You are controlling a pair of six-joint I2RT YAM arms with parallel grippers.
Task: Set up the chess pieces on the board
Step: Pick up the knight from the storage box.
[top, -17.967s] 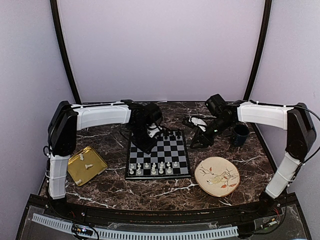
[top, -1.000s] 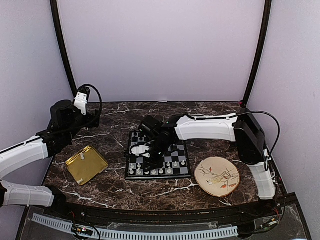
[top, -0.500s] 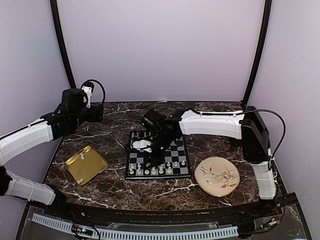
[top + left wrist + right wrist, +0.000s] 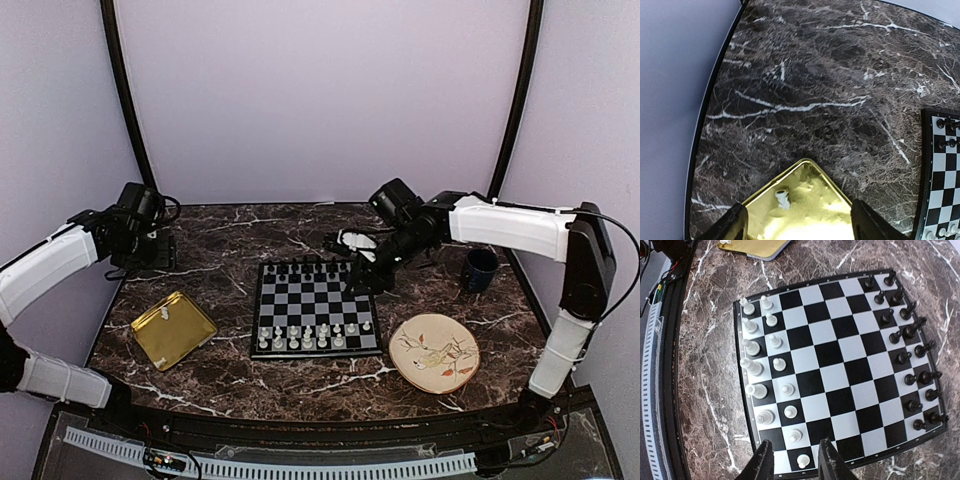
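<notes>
The left arm comes in from the lower left of the overhead frame and bends up toward the far left edge of the counter [image 4: 230,375], its wrist well apart from the chessboard [image 4: 317,300]. The left fingers [image 4: 736,225] are spread wide with nothing between them. They hang above the gold tray [image 4: 810,220], where two white chessmen lie. The right arm reaches from the right edge across to the centre. The right fingers [image 4: 763,460] are parted and empty, above the board's right edge near its upper corner. The white chess pieces [image 4: 308,335] stand in two rows along the board's lower edge, and black chessmen [image 4: 315,267] line the upper edge. Bare marble lies open to the left of the board. A plate [image 4: 433,351] and a dark mug [image 4: 480,268] crowd its right side.
</notes>
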